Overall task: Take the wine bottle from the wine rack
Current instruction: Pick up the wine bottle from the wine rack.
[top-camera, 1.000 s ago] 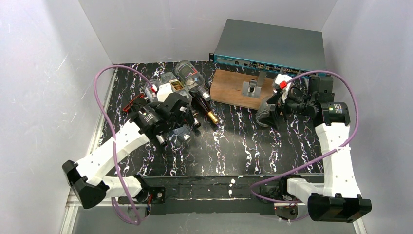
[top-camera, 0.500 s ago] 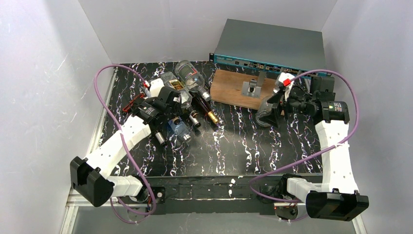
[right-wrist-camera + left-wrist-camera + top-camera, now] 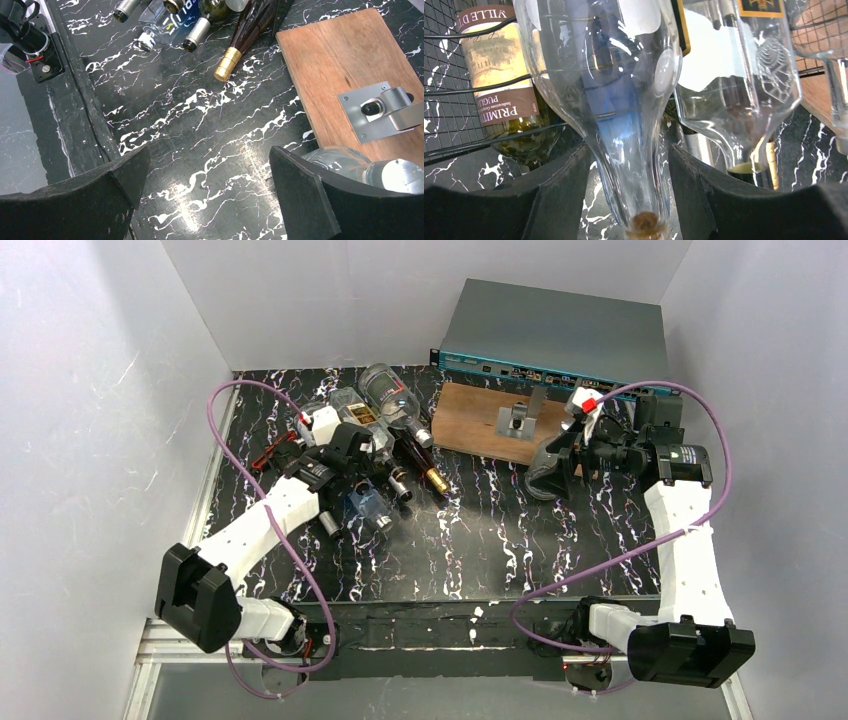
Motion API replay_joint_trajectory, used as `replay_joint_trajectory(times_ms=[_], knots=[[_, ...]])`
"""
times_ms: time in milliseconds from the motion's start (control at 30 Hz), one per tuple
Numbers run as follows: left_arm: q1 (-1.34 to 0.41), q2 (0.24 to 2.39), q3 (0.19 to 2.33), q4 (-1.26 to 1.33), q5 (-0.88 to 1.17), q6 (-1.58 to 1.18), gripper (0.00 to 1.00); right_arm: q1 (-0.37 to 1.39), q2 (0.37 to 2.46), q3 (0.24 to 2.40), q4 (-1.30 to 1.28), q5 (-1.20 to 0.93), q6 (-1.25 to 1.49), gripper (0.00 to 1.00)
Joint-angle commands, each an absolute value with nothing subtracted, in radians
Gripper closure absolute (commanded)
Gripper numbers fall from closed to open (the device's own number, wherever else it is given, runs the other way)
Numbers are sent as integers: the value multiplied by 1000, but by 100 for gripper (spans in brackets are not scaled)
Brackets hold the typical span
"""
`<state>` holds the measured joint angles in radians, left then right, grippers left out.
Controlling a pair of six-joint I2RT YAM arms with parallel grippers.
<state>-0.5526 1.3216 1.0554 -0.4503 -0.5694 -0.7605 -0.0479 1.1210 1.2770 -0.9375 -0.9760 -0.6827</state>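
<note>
glossy clear glass wine bottle [image 3: 614, 100], thin black wire wine rack [image 3: 441, 120], matt brown wooden board [image 3: 345, 75]

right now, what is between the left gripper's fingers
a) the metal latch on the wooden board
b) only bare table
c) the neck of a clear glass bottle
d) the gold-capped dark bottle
c: in the left wrist view, the narrow neck of the clear bottle runs down between the two dark fingers of the left gripper, one finger on each side of it.
</note>
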Motion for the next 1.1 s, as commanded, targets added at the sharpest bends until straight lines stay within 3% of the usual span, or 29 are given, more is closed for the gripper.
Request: replay_joint_trajectory(times_ms=[0,533,867,1067], knots=[[-537,1342,1027,-379,-619,-768,44,-58,1122,1264,-905,-1012,-669,2],[-534,1389,990,-275,-638,-738,49,-71,1134,1264,-896,-1029,-658,2],[-534,1326,987,-296,-630,-716,98,-74,1135,1264,-896,-1035,-658,1],[-534,1235,969,-314,-616,-685,100,-75,1134,1259,-894,-1039,-658,2]])
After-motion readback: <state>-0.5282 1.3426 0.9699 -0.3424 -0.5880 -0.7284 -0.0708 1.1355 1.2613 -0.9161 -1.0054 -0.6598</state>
